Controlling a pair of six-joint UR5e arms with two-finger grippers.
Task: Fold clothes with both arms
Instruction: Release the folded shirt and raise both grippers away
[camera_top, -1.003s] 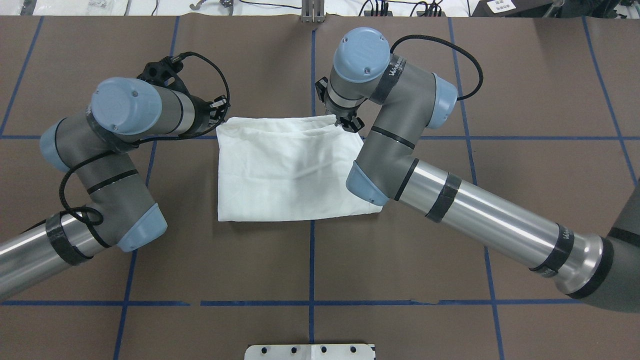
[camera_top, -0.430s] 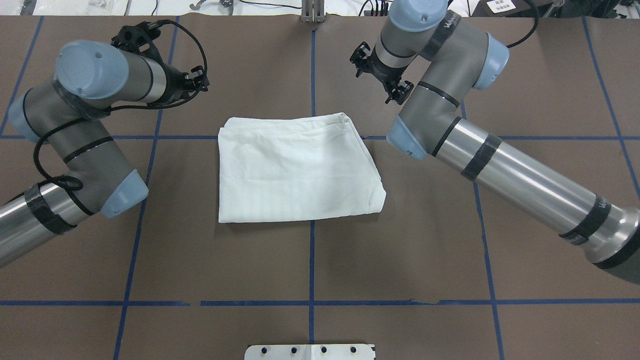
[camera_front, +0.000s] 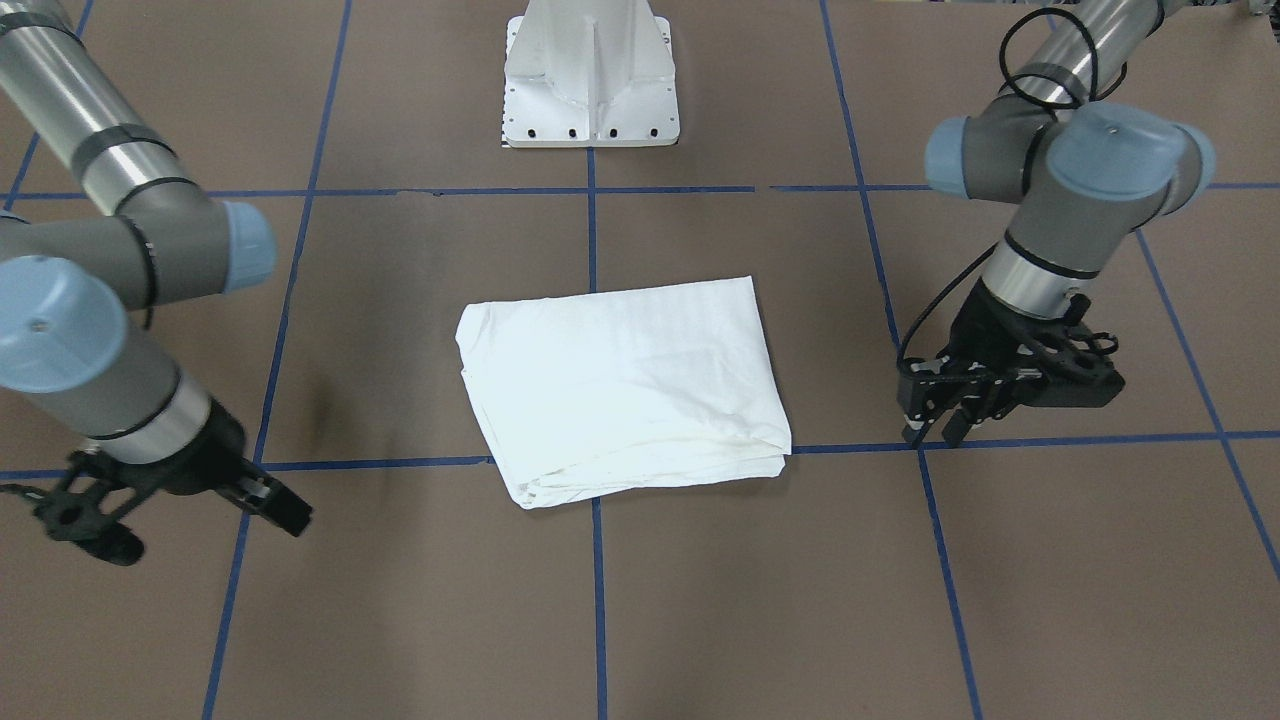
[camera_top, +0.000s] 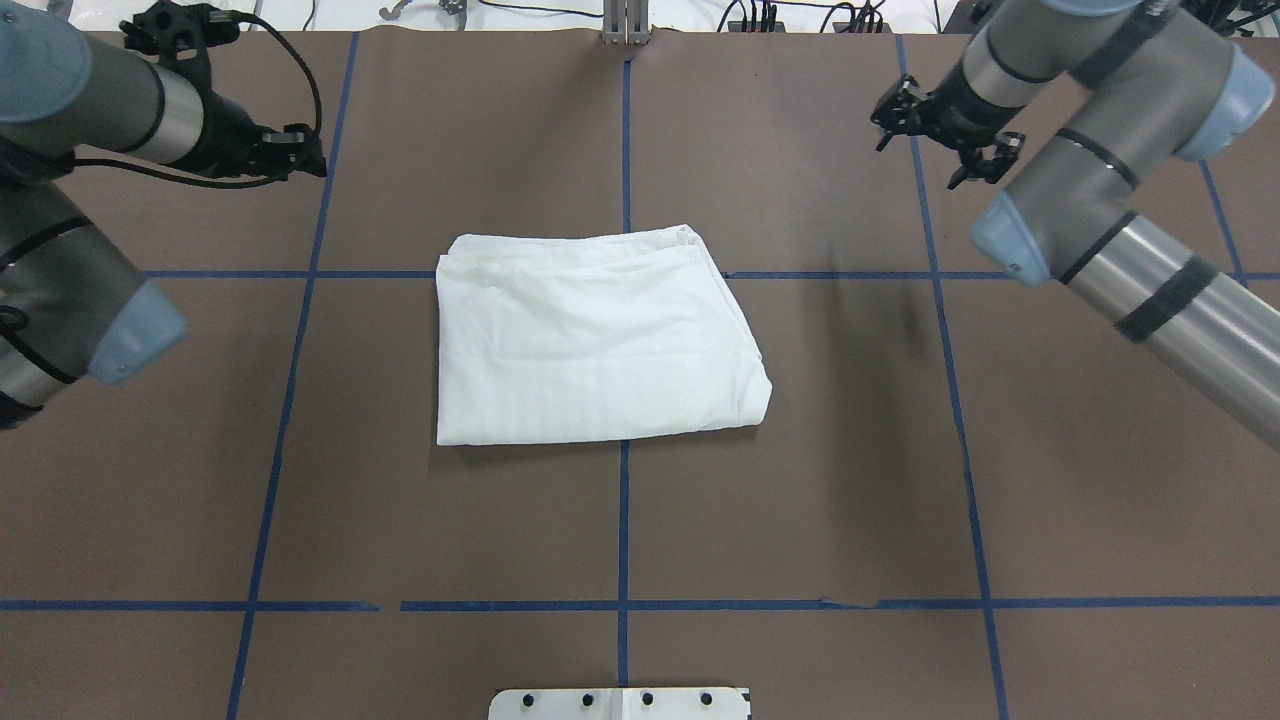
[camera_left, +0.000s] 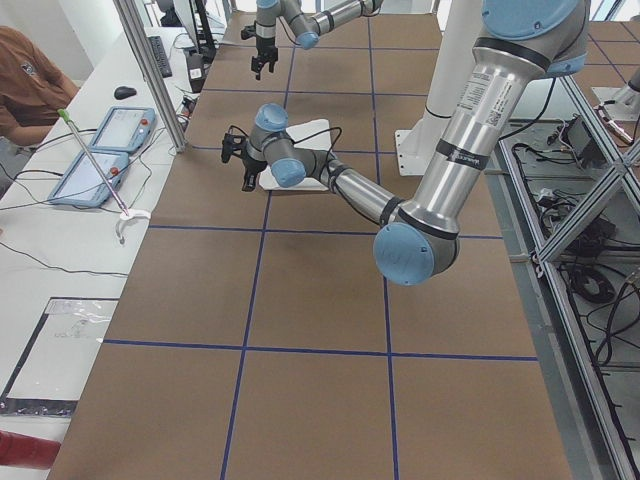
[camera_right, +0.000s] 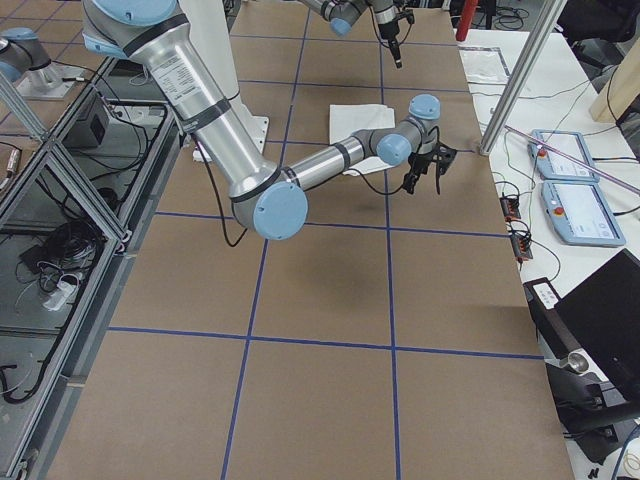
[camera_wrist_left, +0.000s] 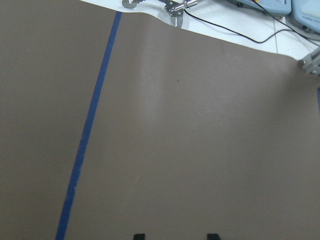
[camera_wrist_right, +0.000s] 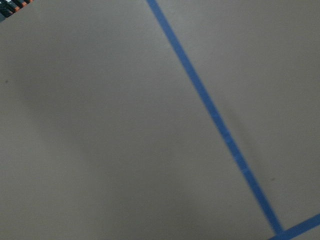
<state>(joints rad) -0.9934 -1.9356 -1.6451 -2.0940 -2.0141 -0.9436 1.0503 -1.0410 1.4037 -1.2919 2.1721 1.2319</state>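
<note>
The white shirt (camera_top: 590, 340) lies folded into a rough rectangle at the table's middle, also in the front-facing view (camera_front: 625, 385). Its text and collar are hidden. My left gripper (camera_top: 303, 152) hangs over bare table, far-left of the shirt and well apart from it. It is open and empty: in the front-facing view (camera_front: 937, 430) its fingers stand apart, and the left wrist view shows two fingertips (camera_wrist_left: 139, 236) over brown mat. My right gripper (camera_top: 983, 160) hangs far-right of the shirt, also apart, open and empty; it also shows in the front-facing view (camera_front: 278, 505).
The brown mat carries a blue tape grid (camera_top: 623, 520). The white pedestal base (camera_front: 590, 80) stands at the robot's edge. Tablets (camera_left: 105, 150) and cables lie on the operators' bench beyond the far edge, where a person (camera_left: 30, 80) sits.
Both grippers were at the shirt's far corners a second ago. They let go, rose and swung outward to the far left and far right. The shirt stays folded.
</note>
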